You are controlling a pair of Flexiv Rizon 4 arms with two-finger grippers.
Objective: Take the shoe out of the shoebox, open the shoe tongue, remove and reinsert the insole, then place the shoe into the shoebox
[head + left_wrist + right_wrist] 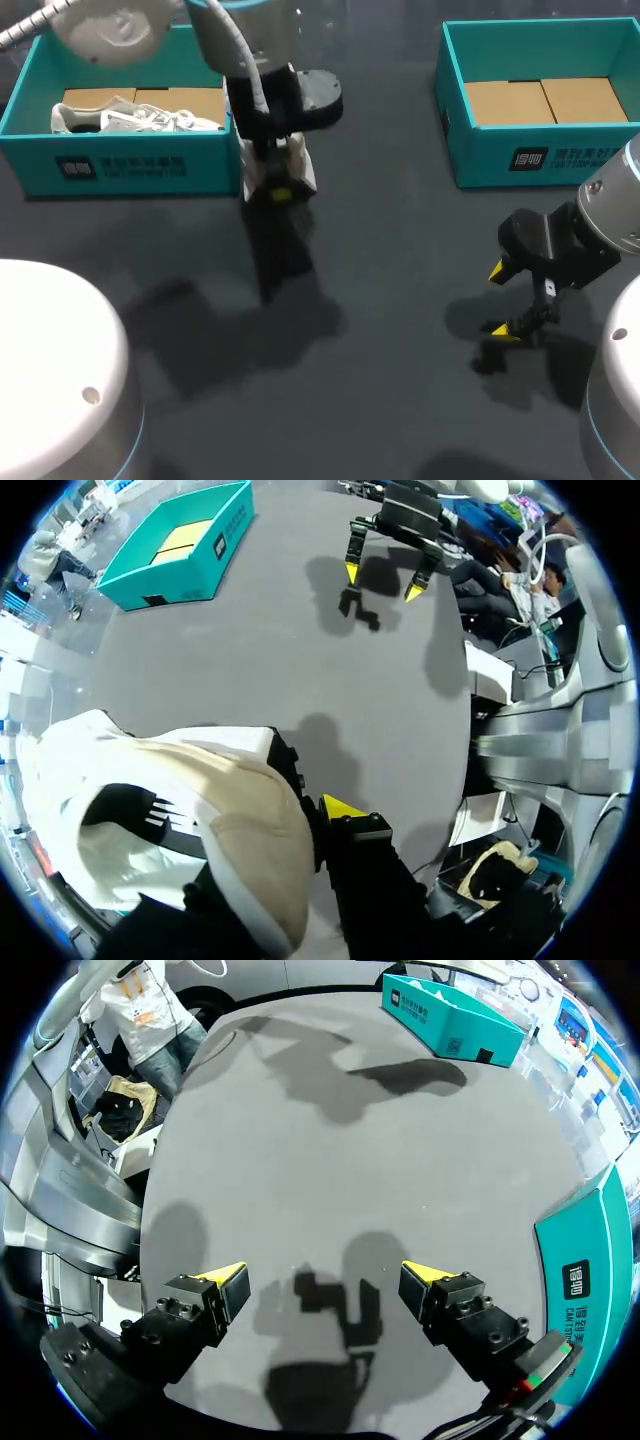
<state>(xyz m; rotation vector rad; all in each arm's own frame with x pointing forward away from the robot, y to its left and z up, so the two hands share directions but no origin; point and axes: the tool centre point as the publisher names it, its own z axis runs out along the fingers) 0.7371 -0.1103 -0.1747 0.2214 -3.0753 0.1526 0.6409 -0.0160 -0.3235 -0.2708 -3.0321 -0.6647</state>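
just beside shoebox corner, shoe

Left gripper, left wrist view: one yellow fingertip in sight, other lost behind shoe; shoe itself runs off into black rim. Head view: left arm masks most of same shoe, white scrap showing, also far rim of left shoebox at table's far left corner. Second shoe half sunk behind box wall. Right shoebox clipped at picture's right edge.
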